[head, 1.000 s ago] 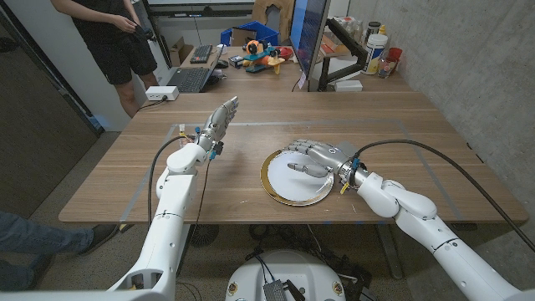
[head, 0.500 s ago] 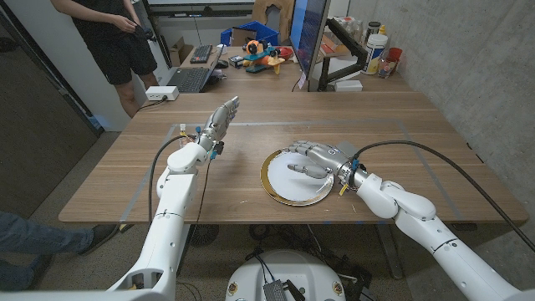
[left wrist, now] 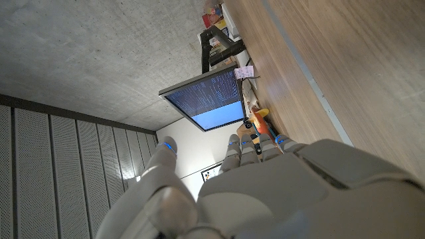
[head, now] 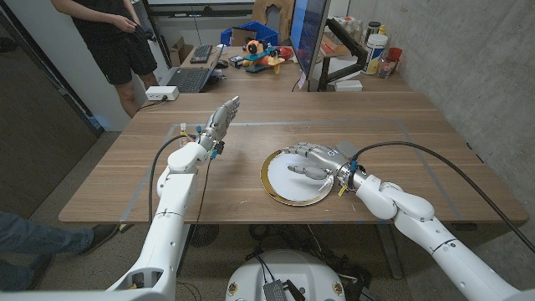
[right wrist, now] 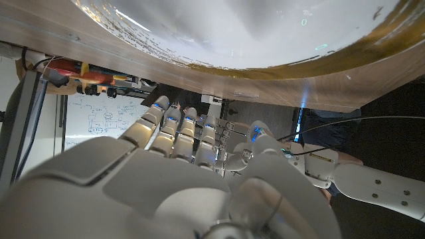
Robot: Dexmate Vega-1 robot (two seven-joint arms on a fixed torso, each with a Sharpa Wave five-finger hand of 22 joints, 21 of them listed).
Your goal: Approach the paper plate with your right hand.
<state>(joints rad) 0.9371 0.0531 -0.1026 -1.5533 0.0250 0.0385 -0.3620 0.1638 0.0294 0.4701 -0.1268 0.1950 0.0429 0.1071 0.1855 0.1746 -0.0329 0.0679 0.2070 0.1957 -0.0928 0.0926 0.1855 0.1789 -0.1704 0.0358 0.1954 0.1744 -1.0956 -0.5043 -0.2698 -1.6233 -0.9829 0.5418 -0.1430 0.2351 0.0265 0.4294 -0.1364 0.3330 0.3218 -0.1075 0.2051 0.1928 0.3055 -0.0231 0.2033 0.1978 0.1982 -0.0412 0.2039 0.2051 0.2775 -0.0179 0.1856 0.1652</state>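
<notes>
A white paper plate (head: 276, 186) with a gold rim lies on the wooden table a little right of the middle. My right hand (head: 313, 159) is over the plate's far right part with its fingers apart and reaching left, holding nothing. Whether it touches the plate is unclear. In the right wrist view the plate (right wrist: 232, 33) is close in front of the right hand's fingers (right wrist: 176, 129). My left hand (head: 219, 122) is raised above the table's far left part, fingers straight and close together, with nothing in it. The left wrist view shows the left hand (left wrist: 265, 192) from behind.
A person (head: 113, 38) stands beyond the table's far left corner. Behind the table are a laptop (head: 188, 79), a monitor (head: 308, 33) and a cluttered desk with bottles (head: 378, 42). A concrete wall (head: 468, 58) runs along the right.
The right hand has shifted very slightly over the plate. The left arm has kept still.
</notes>
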